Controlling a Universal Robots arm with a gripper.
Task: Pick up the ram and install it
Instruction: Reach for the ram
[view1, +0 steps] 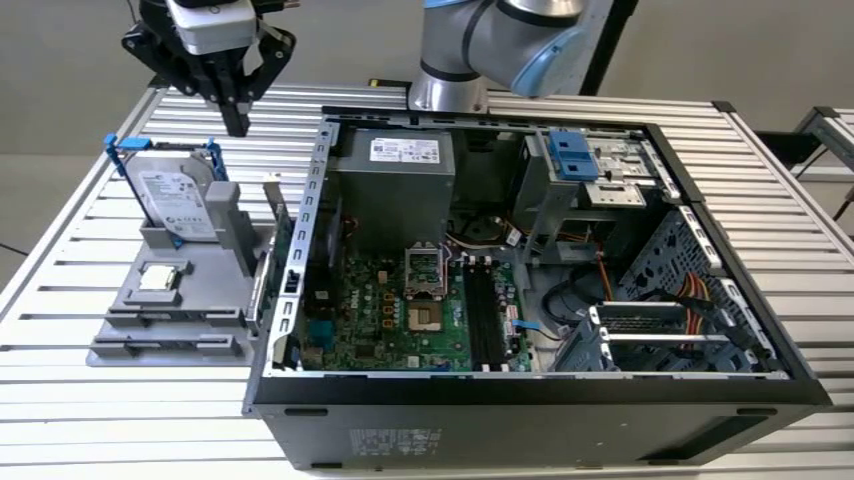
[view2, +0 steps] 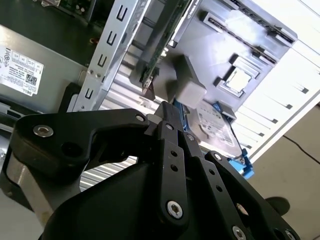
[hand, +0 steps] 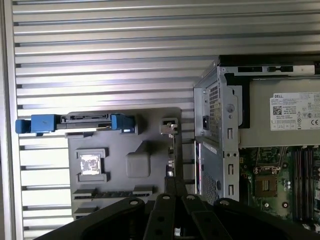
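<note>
Robotics lab, assembly test bench. Evidence in the exterior view: robot arm (view1: 447, 90) at top centre, black gripper (view1: 238, 125) upper left, slatted aluminium table (view1: 787, 230). Opened desktop PC case (view1: 534, 405) with motherboard (view1: 400, 310) exposed. Grey parts fixture (view1: 200, 295) at left holds hard drive (view1: 174, 195) and processor chip (view1: 160, 278). Plain grey wall (view1: 747, 50) behind.

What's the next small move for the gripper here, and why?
Probably open the jaws: the gripper hangs high over the gray holder, jaws shut and empty, and the ram stands on edge there beside the computer case, not yet grasped.
</note>
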